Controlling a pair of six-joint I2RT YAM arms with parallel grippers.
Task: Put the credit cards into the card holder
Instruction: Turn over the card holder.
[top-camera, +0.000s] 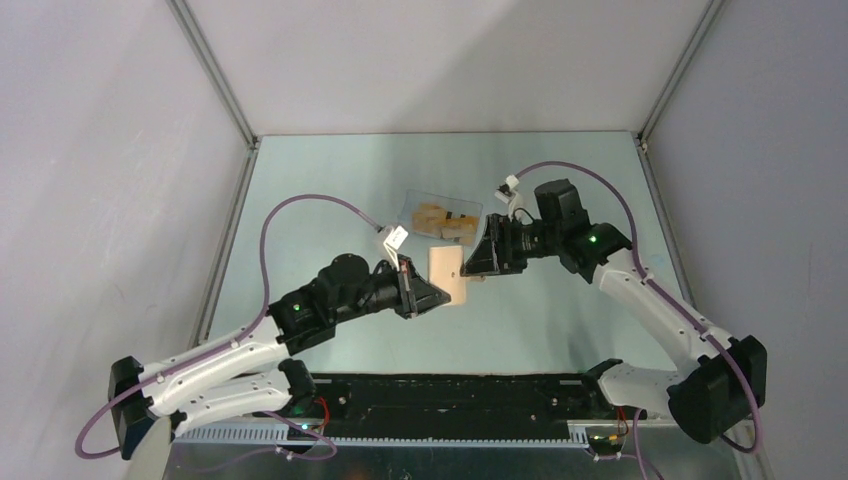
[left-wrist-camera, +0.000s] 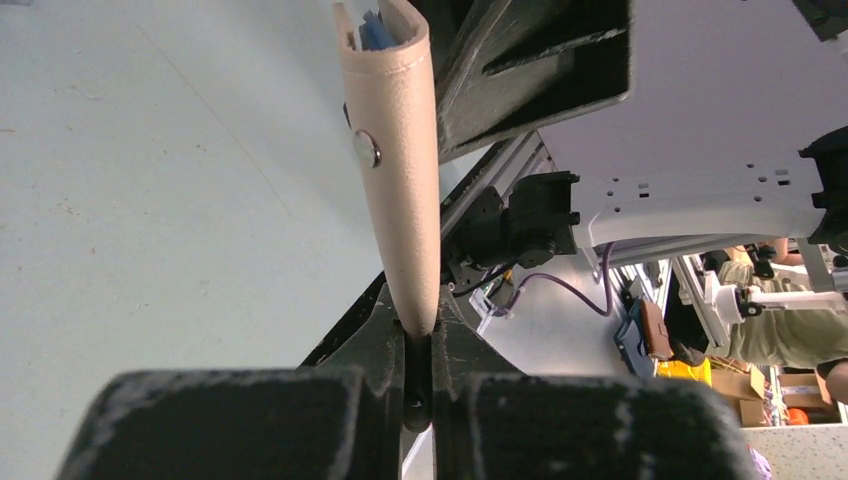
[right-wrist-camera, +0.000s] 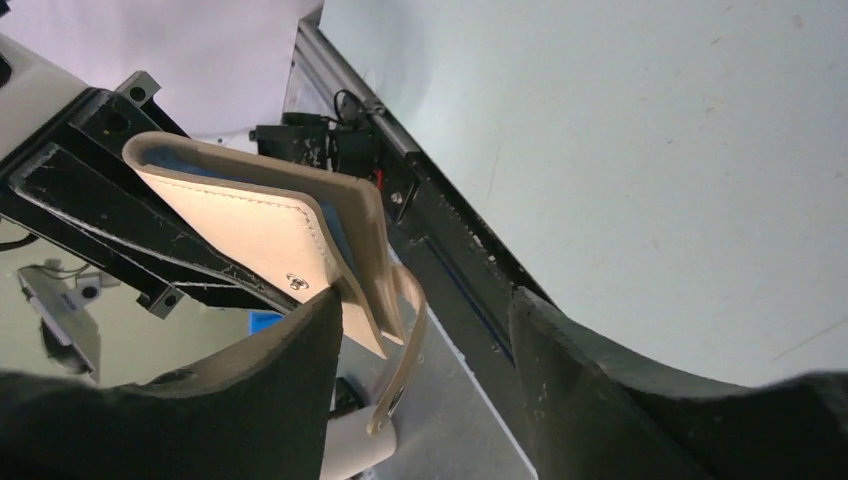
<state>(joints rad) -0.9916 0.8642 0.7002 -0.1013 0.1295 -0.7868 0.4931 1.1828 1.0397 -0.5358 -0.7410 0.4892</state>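
My left gripper (top-camera: 436, 294) is clamped on the wallet (top-camera: 448, 277), jaws pressed together on its lower edge with only the tan leather between them. In my left wrist view the wallet rises straight out of the pinch, standing on edge and held off the table (top-camera: 330, 200). It is folded nearly flat, with a round metal snap (left-wrist-camera: 366, 150) on the face turned left. A sliver of blue lining (left-wrist-camera: 373, 30) shows at the top, where the two leaves part a little. Seen from above, the wallet hangs in the air between my two grippers. To the wallet's right, my right gripper (top-camera: 472, 262) has its jaws spread wide. In my right wrist view one finger (right-wrist-camera: 290, 390) sits right at the wallet's corner, and I cannot tell whether it touches. The other finger stands well apart from the wallet, so this gripper has no hold on it. A tan strap (right-wrist-camera: 405, 350) droops from the wallet's edge into the gap between those fingers. Beyond the wallet, on its far side, a clear tray (top-camera: 415, 200) lies on the table with the orange-yellow cards (top-camera: 432, 216) in it. The tray and cards are near the wallet but apart from it, and neither of my grippers touches them.
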